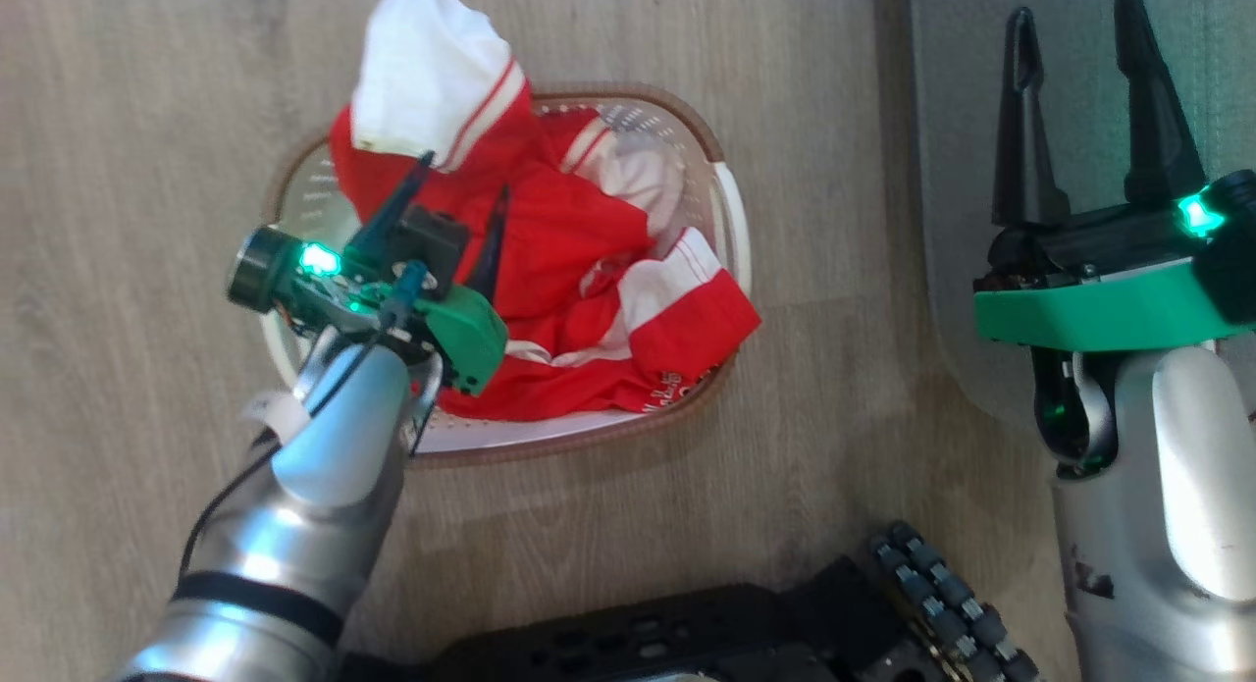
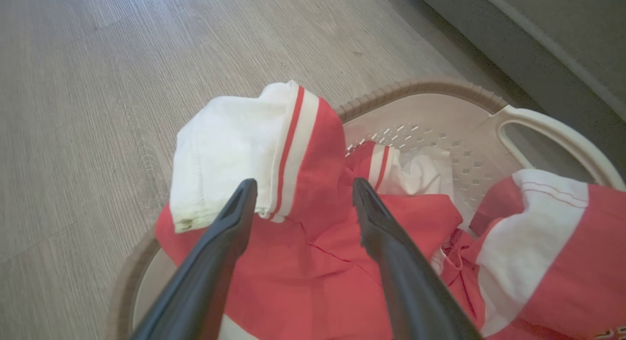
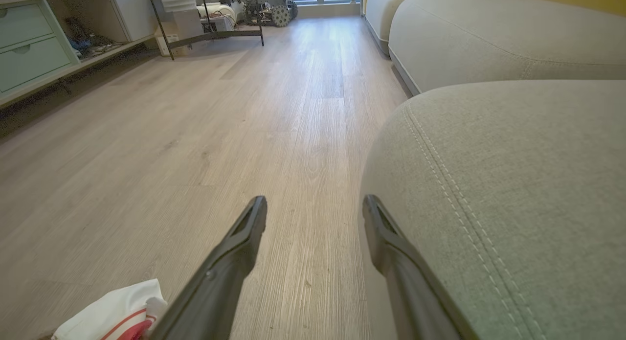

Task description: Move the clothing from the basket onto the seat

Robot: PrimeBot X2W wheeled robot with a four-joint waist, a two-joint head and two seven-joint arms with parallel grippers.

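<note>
The left gripper (image 1: 465, 177) is at about 9 o'clock in the head view. Its fingers are spread wide above the clothing (image 1: 579, 231) and pinch nothing. In its wrist view the tips flank a raised red fold edged in white; whether they touch the cloth cannot be told. The red heap fills the basket (image 1: 316, 186) on the wooden floor (image 1: 147, 123), and one white end spills over the rim at 12 o'clock. At 2 o'clock the right gripper (image 1: 1074, 10), just as spread and empty, points over the grey seat (image 1: 947, 172), which lies at the basket's 3 o'clock.
</note>
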